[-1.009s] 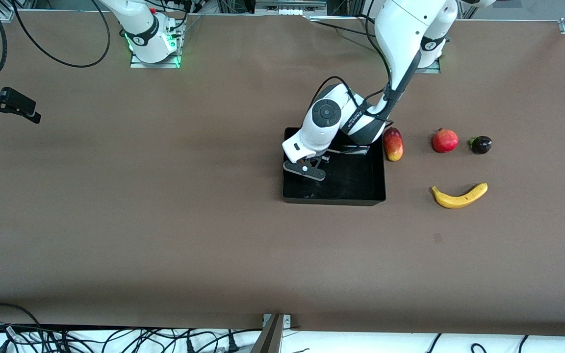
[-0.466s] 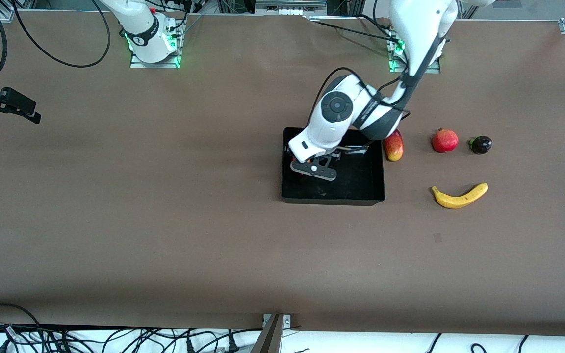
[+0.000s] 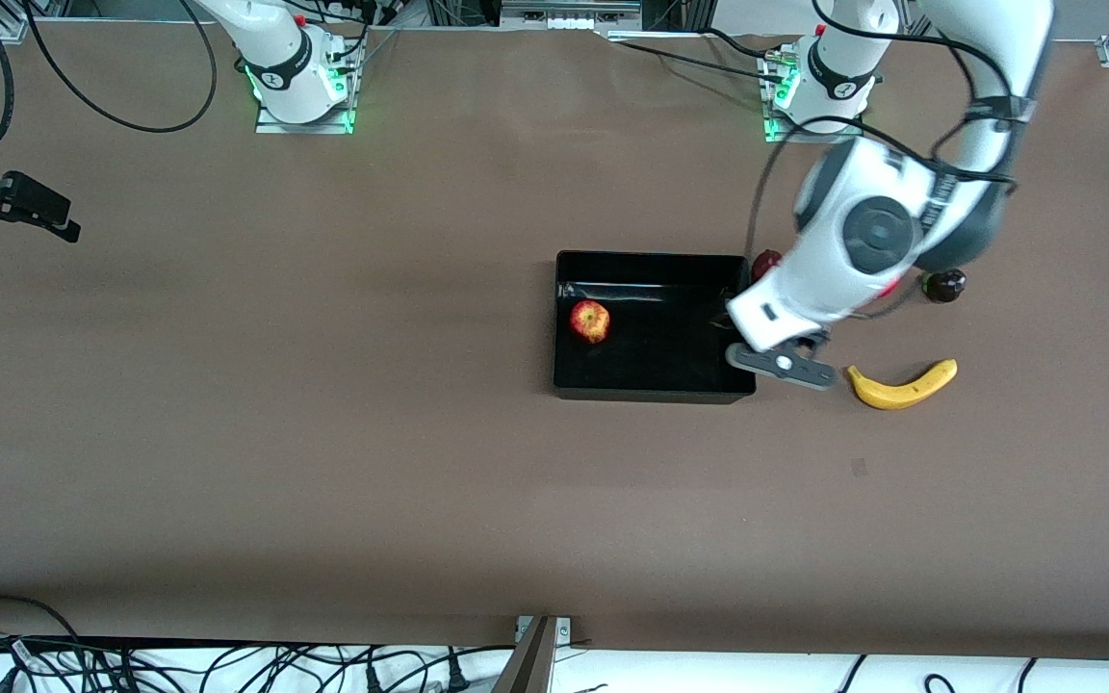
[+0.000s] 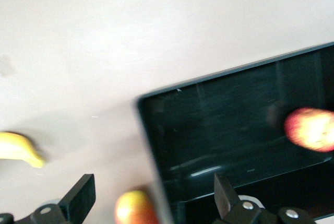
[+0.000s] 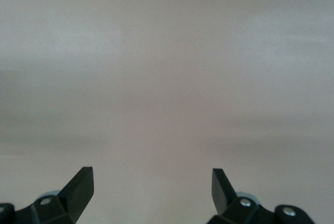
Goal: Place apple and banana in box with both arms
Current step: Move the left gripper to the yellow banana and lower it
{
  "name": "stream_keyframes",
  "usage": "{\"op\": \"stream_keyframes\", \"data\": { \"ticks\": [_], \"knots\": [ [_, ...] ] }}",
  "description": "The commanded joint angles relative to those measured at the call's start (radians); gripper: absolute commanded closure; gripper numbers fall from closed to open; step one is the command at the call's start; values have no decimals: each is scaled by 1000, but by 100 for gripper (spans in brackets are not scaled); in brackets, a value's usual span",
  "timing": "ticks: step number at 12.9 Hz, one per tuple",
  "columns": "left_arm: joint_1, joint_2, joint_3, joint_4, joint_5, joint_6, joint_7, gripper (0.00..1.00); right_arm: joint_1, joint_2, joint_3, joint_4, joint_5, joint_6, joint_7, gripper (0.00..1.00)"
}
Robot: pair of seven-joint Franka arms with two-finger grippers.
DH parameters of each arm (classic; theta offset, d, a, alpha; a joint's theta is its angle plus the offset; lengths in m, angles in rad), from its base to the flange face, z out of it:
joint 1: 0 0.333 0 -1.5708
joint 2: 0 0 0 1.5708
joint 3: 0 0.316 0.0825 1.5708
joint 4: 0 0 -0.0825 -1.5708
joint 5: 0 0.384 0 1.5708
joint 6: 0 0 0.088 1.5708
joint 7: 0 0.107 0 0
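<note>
One fruit done: small round red-yellow apple (image 3: 590, 321) lies in shallow black plastic box (image 3: 655, 390). Curved yellow banana (image 3: 903, 385) on brown surface (image 3: 323, 433) beside box. Left gripper (image 3: 784, 365) over box corner, jaws spread, empty. Right gripper (image 3: 30, 214) waits at surface edge, jaws spread. Risk: off-centre pinch lets curved banana swivel or slip out.

No readable text, label, brand, number or sign can be made out on anything in these views; any markings on the arms are too small to be read.
</note>
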Motion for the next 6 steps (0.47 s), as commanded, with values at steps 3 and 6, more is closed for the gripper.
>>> {"op": "stream_keyframes", "data": {
  "ticks": [3, 6],
  "knots": [
    [223, 29, -19, -59, -6, 46, 397, 0, -12, -8, 11, -5, 3, -5, 11, 0],
    [331, 109, -10, -80, -5, 159, 787, 0, -12, -8, 11, -5, 3, -5, 12, 0]
  ]
}}
